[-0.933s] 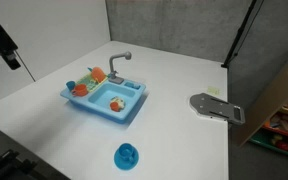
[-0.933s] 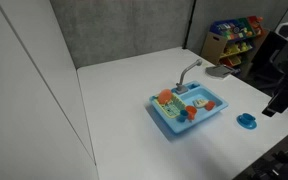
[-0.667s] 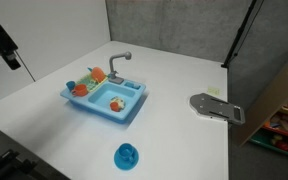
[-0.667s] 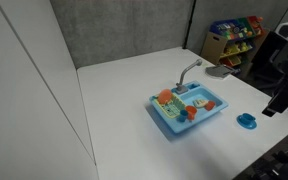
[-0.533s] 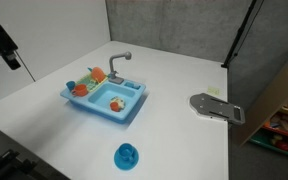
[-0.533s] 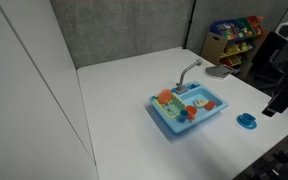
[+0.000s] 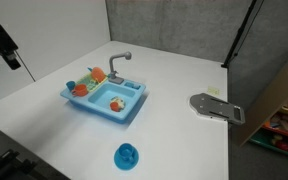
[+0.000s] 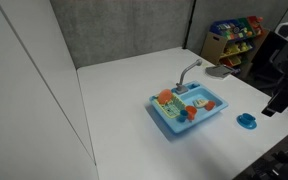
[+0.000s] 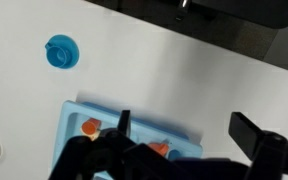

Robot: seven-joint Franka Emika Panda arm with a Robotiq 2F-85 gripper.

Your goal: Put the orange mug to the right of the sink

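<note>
Tabletop (image 7: 179,75), white and matte, carries everything. Near its middle sits the sink (image 7: 124,117), a light blue plastic rectangle with one basin and a curved grey faucet (image 7: 117,62). A flat grey device (image 7: 216,107) lies well apart from it. The gripper (image 9: 184,128) looks down on the sink from above, its dark fingers spread wide with nothing between them, so I judge the reach is not yet begun. A round blue cup (image 7: 127,155) stands alone out front. The orange mug (image 7: 81,89), small and smooth, sits inside the sink.
</note>
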